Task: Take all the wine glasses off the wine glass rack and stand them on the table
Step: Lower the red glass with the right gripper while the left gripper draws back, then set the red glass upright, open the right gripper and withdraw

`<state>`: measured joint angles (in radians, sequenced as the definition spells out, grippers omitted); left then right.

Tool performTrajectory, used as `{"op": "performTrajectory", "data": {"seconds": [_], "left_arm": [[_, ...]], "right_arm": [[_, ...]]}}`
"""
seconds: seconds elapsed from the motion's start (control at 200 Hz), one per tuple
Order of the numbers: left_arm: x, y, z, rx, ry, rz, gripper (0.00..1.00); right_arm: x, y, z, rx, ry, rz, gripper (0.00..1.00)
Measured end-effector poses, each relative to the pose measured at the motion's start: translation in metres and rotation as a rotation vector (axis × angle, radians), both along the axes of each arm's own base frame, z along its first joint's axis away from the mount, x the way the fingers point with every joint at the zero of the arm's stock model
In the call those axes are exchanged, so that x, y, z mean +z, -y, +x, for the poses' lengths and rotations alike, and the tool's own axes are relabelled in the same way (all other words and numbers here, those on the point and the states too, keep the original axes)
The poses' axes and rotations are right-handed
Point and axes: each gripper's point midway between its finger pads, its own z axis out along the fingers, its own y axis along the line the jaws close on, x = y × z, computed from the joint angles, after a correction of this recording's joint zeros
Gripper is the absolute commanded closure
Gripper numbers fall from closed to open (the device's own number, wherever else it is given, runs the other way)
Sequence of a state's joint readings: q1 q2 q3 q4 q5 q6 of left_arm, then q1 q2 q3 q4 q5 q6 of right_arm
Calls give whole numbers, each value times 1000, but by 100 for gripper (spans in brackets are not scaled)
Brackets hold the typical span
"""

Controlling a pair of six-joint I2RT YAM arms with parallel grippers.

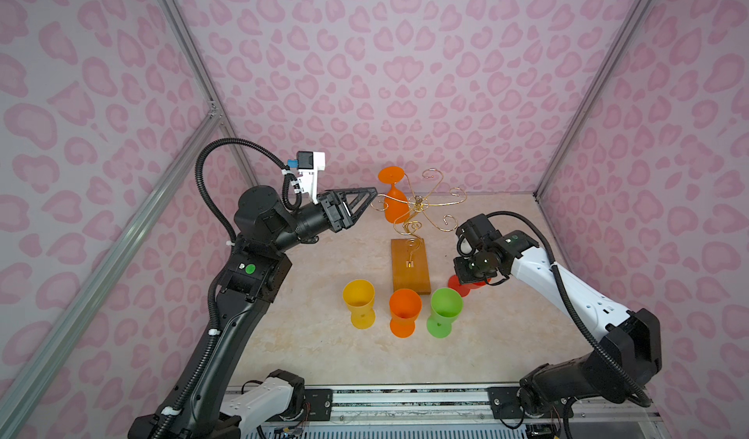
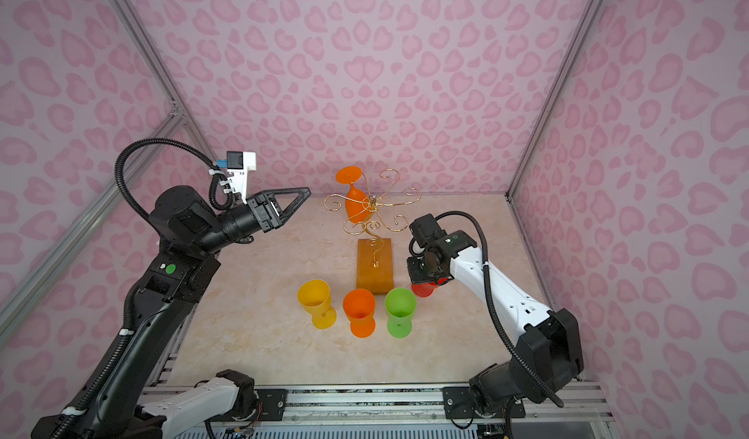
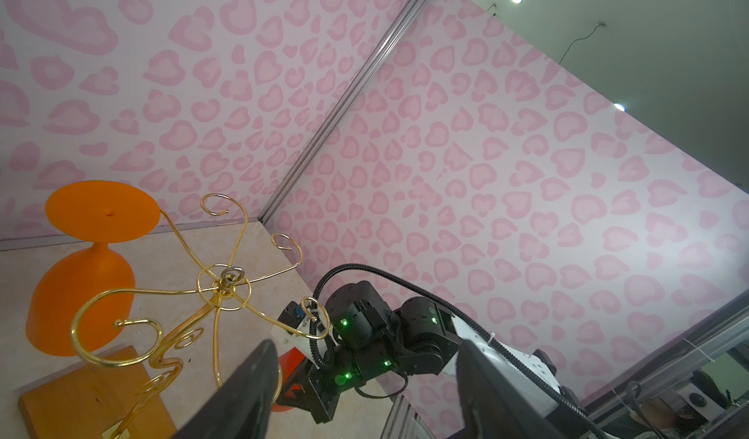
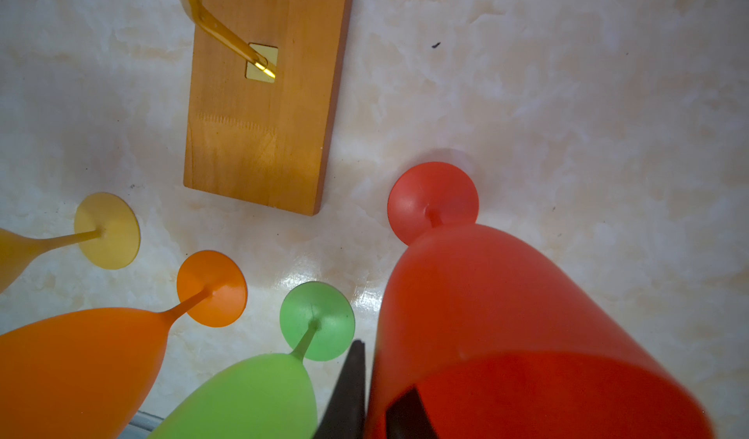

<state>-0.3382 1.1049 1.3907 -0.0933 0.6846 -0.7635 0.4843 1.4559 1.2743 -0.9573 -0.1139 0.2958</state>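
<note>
Right gripper (image 4: 379,380) straddles red wine glass (image 4: 506,295) wall, jaws narrow, grip unclear. Left gripper (image 1: 367,203) open, empty, near wine glass rack (image 1: 410,271).

Red glass (image 1: 459,286), 4 o'clock of rack base (image 1: 410,267): bowl hidden under right gripper (image 4: 379,396) in both top views. Its fingers (image 4: 350,380): cut by wrist view's edge; grip unclear.

Robot lab cell — heart-print walls (image 1: 405,52), aluminium frame (image 1: 182,36), mounting rail (image 1: 405,400)
</note>
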Motion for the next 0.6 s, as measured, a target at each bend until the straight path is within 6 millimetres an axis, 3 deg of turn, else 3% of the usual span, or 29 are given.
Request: {"op": "performTrajectory", "data": {"seconds": [0.175,0.345,0.475,0.6], "left_arm": [[-3,-2,-1,3,-4,6,28],[-4,-4,-1,9,-8,9,28],[-8,-10,5,33,-21,12,28],[-24,-21,25,84,-91,1,28]], "right_arm": [[10,-3,4,2,23,15,62],[21,-1,5,-5,52,32,60],[45,6,6,-30,123,80,60],[77,17,4,-76,233,163,60]]}}
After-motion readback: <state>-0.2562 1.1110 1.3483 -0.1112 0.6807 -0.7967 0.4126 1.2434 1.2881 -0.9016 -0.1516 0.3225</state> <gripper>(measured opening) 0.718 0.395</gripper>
